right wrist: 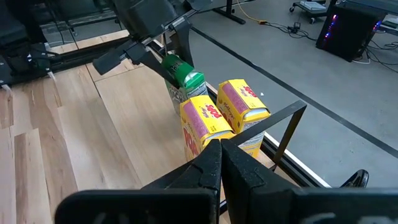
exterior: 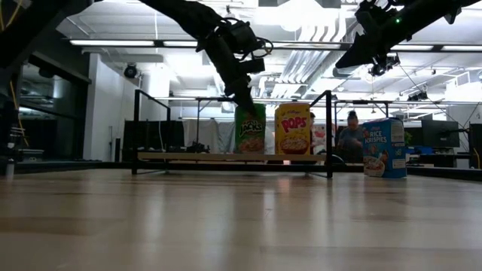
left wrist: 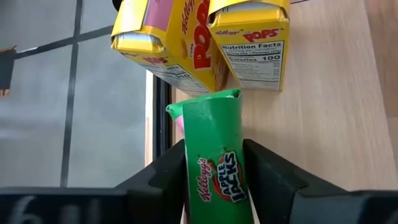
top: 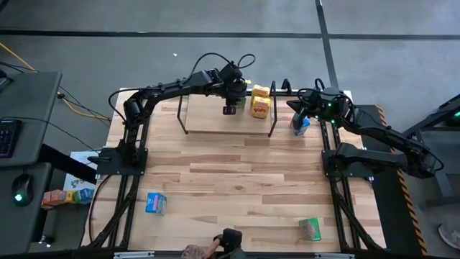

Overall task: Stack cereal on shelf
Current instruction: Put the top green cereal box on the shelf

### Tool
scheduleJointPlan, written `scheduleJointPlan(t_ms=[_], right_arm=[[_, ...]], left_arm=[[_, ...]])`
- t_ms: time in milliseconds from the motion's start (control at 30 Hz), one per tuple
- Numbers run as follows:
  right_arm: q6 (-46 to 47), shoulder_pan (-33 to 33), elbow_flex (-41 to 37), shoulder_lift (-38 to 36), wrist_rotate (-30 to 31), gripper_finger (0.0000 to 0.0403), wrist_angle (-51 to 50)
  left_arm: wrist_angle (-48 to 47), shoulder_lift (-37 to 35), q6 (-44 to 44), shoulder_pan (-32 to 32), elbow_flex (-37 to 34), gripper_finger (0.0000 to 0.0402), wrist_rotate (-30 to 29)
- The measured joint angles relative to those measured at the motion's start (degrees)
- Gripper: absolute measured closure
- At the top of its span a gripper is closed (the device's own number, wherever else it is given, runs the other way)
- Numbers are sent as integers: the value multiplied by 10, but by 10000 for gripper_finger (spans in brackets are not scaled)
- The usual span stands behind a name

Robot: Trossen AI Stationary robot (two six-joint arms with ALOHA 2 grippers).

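The shelf [top: 215,122] stands at the table's far side. On its plank [exterior: 196,156] a green cereal box [exterior: 251,129] stands upright on its bottom. Right beside it stand two yellow cereal boxes [top: 260,104]. My left gripper [top: 230,109] slants down over the green box [left wrist: 214,143]. It is open, with one finger [left wrist: 165,177] on each side of the box's top part and thin slivers of gap between. My right gripper [right wrist: 221,155] hangs shut above the table, right of the shelf, with nothing in it.
A blue cereal box [exterior: 384,147] stands on the table just right of the shelf, under my right arm. Another blue box [top: 155,203] lies near the front left, and a green one [top: 310,229] near the front right. A person's hand [top: 215,250] shows at the near edge.
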Motion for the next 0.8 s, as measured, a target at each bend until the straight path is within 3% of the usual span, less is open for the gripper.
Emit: scheduleJointPlan(t_ms=[367, 800], right_arm=[[0, 0, 0, 0, 0, 402, 0], [0, 0, 0, 0, 0, 402, 0]], left_arm=[[9, 0, 21, -2, 0, 235, -39], [22, 0, 16, -3, 0, 215, -41]])
